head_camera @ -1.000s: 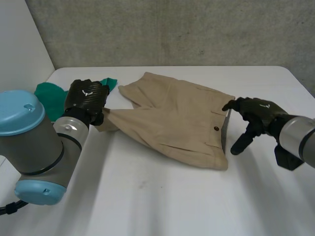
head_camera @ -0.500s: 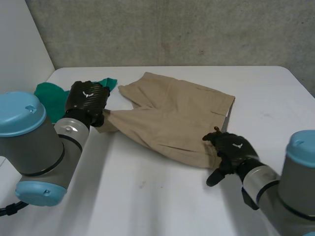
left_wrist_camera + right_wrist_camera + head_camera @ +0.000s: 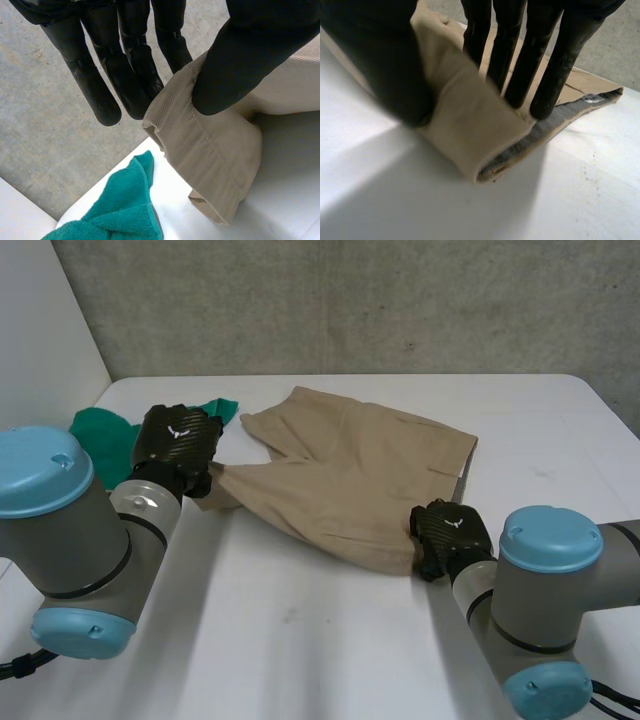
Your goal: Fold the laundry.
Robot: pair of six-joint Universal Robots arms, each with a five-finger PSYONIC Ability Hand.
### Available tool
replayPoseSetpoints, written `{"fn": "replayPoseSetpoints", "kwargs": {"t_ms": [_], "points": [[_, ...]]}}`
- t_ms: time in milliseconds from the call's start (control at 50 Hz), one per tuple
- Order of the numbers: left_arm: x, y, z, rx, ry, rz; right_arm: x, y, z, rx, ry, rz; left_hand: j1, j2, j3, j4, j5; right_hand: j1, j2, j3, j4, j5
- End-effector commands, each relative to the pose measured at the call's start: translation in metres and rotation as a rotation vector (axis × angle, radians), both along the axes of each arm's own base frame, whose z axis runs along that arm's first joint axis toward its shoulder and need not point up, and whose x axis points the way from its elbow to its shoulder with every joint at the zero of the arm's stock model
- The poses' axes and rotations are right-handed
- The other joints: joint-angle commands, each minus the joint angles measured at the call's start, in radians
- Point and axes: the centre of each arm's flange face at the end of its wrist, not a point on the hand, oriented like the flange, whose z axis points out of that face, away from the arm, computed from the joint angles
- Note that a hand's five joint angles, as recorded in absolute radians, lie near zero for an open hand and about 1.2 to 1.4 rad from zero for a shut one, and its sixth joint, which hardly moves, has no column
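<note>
A pair of tan shorts lies spread across the middle of the white worktop, reaching toward its far edge, with the waistband turned to the right edge and the legs to the left. The left hand is at the hem of the nearer leg, at the shorts' left end. In the left wrist view its thumb presses the bunched hem against the straight fingers, so this hand pinches the cloth. The hem is raised off the worktop, though the angle makes it hard to judge how far. The right hand is at the near corner of the waistband, at the shorts' right end, toward the worktop's front edge. In the right wrist view its thumb sits on one side of a turned-up fold of tan cloth and its fingers come down on the other, pinching that corner between them. The grey inner side of the waistband shows along the fold's edge. A green cloth lies crumpled at the far left corner of the worktop, just beside the left hand and the held leg. A grey concrete wall stands behind the far edge.
</note>
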Motion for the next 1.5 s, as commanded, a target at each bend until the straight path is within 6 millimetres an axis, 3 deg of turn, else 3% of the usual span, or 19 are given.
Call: {"fn": "replayPoseSetpoints", "kwargs": {"t_ms": [20,100,140,220,280,380,420,480,520,740,780,800,820,920,1040,1140,1260,1400,1500], "points": [[0.001,0.001,0.001,0.0,-0.004,0.004,0.001,-0.008,0.014,-0.047,-0.014,0.001,0.254,0.196,0.196,0.193,0.249,0.609,0.446,0.467,0.468,0.506],[0.003,0.007,0.007,0.006,-0.018,0.0,0.0,-0.004,0.064,-0.167,-0.012,0.039,0.254,0.196,0.196,0.193,0.249,0.609,0.446,0.467,0.468,0.506],[0.008,0.016,0.008,0.044,-0.041,-0.004,-0.003,0.001,0.079,-0.203,0.03,0.068,0.254,0.196,0.196,0.193,0.249,0.609,0.446,0.467,0.468,0.506],[0.015,0.04,0.003,0.151,-0.145,-0.047,-0.027,0.008,0.108,-0.24,0.266,0.157,0.254,0.196,0.196,0.193,0.249,0.609,0.446,0.467,0.468,0.506],[0.023,0.066,-0.006,0.249,-0.285,-0.108,-0.042,0.014,0.117,-0.219,0.404,0.194,0.254,0.196,0.196,0.193,0.249,0.609,0.446,0.467,0.468,0.506],[0.035,0.113,-0.019,0.399,-0.485,-0.216,-0.065,0.045,0.128,-0.109,0.63,0.302,0.254,0.196,0.196,0.193,0.249,0.609,0.446,0.467,0.468,0.506],[0.036,0.139,-0.019,0.437,-0.53,-0.28,-0.068,0.053,0.128,-0.065,0.662,0.333,0.254,0.196,0.196,0.193,0.249,0.609,0.446,0.467,0.468,0.506],[0.034,0.161,-0.017,0.436,-0.55,-0.339,-0.071,0.065,0.126,0.005,0.669,0.372,0.254,0.196,0.196,0.193,0.249,0.609,0.446,0.467,0.468,0.506],[0.031,0.162,-0.016,0.412,-0.545,-0.35,-0.07,0.064,0.123,-0.004,0.659,0.375,0.254,0.196,0.196,0.193,0.249,0.609,0.446,0.467,0.468,0.506],[0.003,0.116,-0.005,0.166,-0.401,-0.292,-0.064,0.056,0.096,-0.045,0.603,0.349,0.184,0.127,0.126,0.124,0.179,0.609,0.446,0.467,0.468,0.506],[0.003,0.108,-0.006,0.157,-0.397,-0.28,-0.064,0.056,0.095,-0.045,0.6,0.348,-0.251,-0.309,-0.309,-0.311,-0.256,0.609,0.446,0.467,0.468,0.506],[0.003,0.099,-0.007,0.153,-0.409,-0.26,-0.064,0.056,0.094,-0.041,0.6,0.347,-0.876,-0.933,-0.934,-0.936,-0.881,0.609,0.446,0.467,0.468,0.506],[0.002,0.095,-0.008,0.151,-0.41,-0.25,-0.065,0.056,0.093,-0.039,0.598,0.347,-0.968,-1.026,-1.026,-1.028,-0.973,0.609,0.446,0.467,0.468,0.506],[-0.009,0.063,-0.001,0.101,-0.361,-0.22,-0.066,0.059,0.089,-0.018,0.589,0.347,-0.915,-0.972,-0.972,-0.975,-0.919,0.609,0.446,0.467,0.468,0.506],[-0.019,0.008,0.018,-0.008,-0.272,-0.149,-0.069,0.062,0.08,0.002,0.584,0.343,-0.862,-0.919,-0.919,-0.922,-0.866,0.609,0.446,0.467,0.468,0.506],[-0.033,-0.03,0.005,0.003,-0.217,-0.191,-0.07,0.065,0.075,0.001,0.584,0.341,-0.791,-0.849,-0.849,-0.851,-0.796,0.609,0.446,0.467,0.468,0.506],[-0.043,-0.065,-0.033,0.101,-0.17,-0.308,-0.07,0.065,0.072,0.0,0.583,0.341,-0.568,-0.626,-0.626,-0.628,-0.573,0.609,0.446,0.467,0.468,0.506],[-0.052,-0.083,-0.071,0.245,-0.1,-0.391,-0.072,0.065,0.069,0.005,0.583,0.334,-0.36,-0.417,-0.418,-0.42,-0.365,0.609,0.446,0.467,0.468,0.506],[-0.053,-0.088,-0.087,0.268,-0.101,-0.395,-0.072,0.064,0.068,0.001,0.582,0.33,-0.362,-0.42,-0.42,-0.423,-0.367,0.609,0.446,0.467,0.468,0.506]]}}
